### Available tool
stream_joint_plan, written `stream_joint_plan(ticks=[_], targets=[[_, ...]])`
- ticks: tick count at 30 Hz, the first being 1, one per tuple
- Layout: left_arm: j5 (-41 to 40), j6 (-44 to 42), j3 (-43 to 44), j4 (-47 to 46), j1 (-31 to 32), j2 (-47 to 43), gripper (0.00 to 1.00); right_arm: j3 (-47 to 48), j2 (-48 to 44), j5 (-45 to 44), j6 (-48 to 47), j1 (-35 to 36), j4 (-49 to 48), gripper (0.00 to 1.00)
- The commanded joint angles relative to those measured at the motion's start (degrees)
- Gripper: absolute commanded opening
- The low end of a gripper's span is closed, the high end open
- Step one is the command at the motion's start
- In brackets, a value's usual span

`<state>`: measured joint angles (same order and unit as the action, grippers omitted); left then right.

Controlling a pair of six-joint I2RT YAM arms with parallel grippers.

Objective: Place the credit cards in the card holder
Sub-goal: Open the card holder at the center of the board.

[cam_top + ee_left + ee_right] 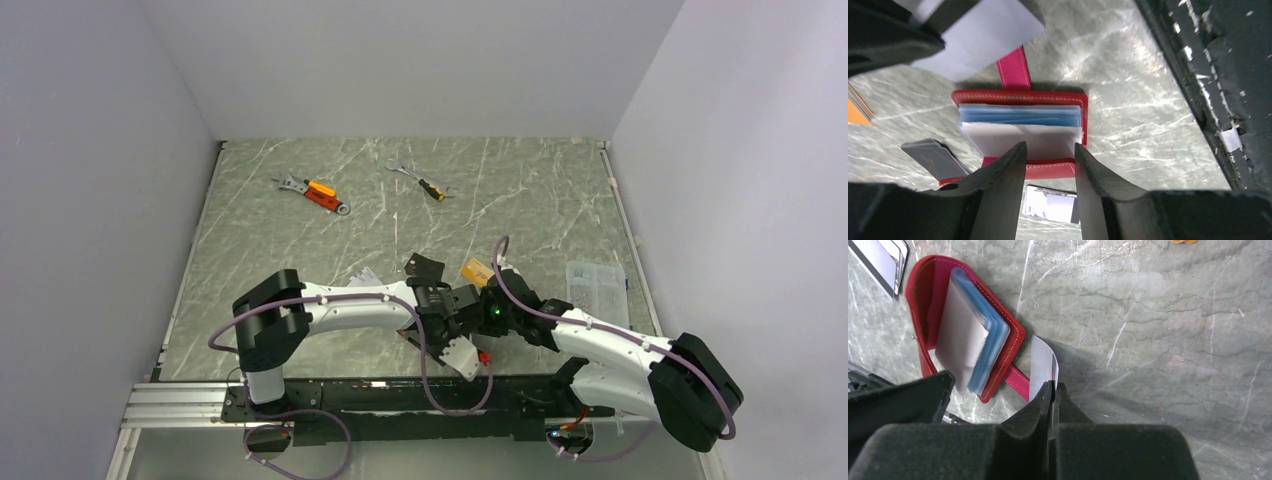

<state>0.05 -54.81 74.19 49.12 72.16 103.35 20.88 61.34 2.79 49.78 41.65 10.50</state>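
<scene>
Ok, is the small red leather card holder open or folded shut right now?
Open. The red card holder lies spread on the green marbled table, its pale blue pockets fanned up and the snap tab unfastened.

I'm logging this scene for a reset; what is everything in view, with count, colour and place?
card holder: one, red with blue pockets, open on the table, near middle.
credit cards: at least four; dark grey, orange and striped silver lying around the holder, pale one in the right pincer.
wrenches: two, one orange-handled, one black-and-yellow-handled, far side of table.
clear plastic case: one, transparent, table's right edge.
table: one, grey-green marbled.
left pincer: one, black, open above the holder.
right pincer: one, black, shut on the pale card.
</scene>
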Motion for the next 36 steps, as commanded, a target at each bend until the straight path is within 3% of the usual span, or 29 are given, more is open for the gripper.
stream_joint_plan(ticks=[1, 20, 31, 36], targets=[[-5.5, 0.9, -1.5, 1.2, -2.6, -2.7, 0.43, -2.3, 0.5, -5.4, -1.4, -0.2, 6.9, 0.0], [5.8, 11.8, -1.6, -2.6, -20.1, -7.7, 0.4, -1.5, -1.1, -5.2, -2.2, -0.2, 7.4, 0.0], [10.1, 23.2, -3.1, -7.0, -24.5, -9.2, 0.61, -1.5, -2.1, -4.9, -2.2, -0.2, 7.3, 0.0], [10.5, 25.2, -3.3, -7.9, -24.9, -8.0, 0.63, -1.7, -2.9, -5.0, -2.0, 0.0, 7.4, 0.0]])
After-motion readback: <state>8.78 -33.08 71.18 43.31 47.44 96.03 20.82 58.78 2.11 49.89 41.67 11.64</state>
